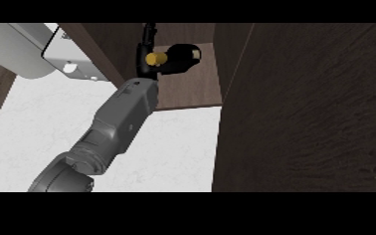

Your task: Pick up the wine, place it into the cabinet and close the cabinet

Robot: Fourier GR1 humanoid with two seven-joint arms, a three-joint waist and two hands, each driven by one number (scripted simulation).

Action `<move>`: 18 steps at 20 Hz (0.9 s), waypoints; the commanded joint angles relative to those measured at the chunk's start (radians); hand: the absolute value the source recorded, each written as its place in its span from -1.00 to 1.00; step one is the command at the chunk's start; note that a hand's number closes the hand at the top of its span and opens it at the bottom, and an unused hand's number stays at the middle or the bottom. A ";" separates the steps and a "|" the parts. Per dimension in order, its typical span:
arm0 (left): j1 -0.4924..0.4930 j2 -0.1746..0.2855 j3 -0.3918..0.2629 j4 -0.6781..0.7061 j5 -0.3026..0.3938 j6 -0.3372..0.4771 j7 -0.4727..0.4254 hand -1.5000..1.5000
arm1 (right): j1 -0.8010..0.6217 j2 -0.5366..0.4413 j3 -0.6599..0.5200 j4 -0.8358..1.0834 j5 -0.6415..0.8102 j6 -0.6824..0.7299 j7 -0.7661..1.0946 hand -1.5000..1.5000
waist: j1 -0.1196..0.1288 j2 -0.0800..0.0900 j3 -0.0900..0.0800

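While the black, yellow-capped wine bottle (182,55) sat inside the dark wooden cabinet (198,87), the black left hand (142,55) showed an indeterminable grip; release was advisable only once the bottle seemingly settled.

Left forearm (121,119): grey, enters my view at the lower left and runs up and to the right, wrist in line with it. Left hand (143,64): black, seen edge-on as a narrow strip, fingers (149,32) straight, pointing up the frame.
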 commanded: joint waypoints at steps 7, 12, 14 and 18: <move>0.064 0.026 0.027 -0.007 0.008 -0.066 -0.064 -1.00 | -0.013 0.005 0.020 -0.043 -0.019 -0.011 0.047 -1.00 | 0.005 0.004 -0.004; 0.065 0.017 0.023 -0.014 -0.004 -0.114 -0.084 -1.00 | -0.041 0.016 0.021 -0.031 -0.009 -0.026 0.053 -1.00 | 0.007 0.003 -0.005; 0.033 0.023 0.017 -0.011 -0.013 -0.111 -0.041 -1.00 | 0.005 0.009 0.003 -0.048 -0.041 -0.014 0.047 -1.00 | 0.012 -0.003 -0.003; 0.061 -0.002 0.013 -0.009 -0.015 -0.156 -0.074 -1.00 | -0.075 0.006 -0.001 -0.002 -0.017 -0.034 0.054 -1.00 | 0.017 0.000 -0.004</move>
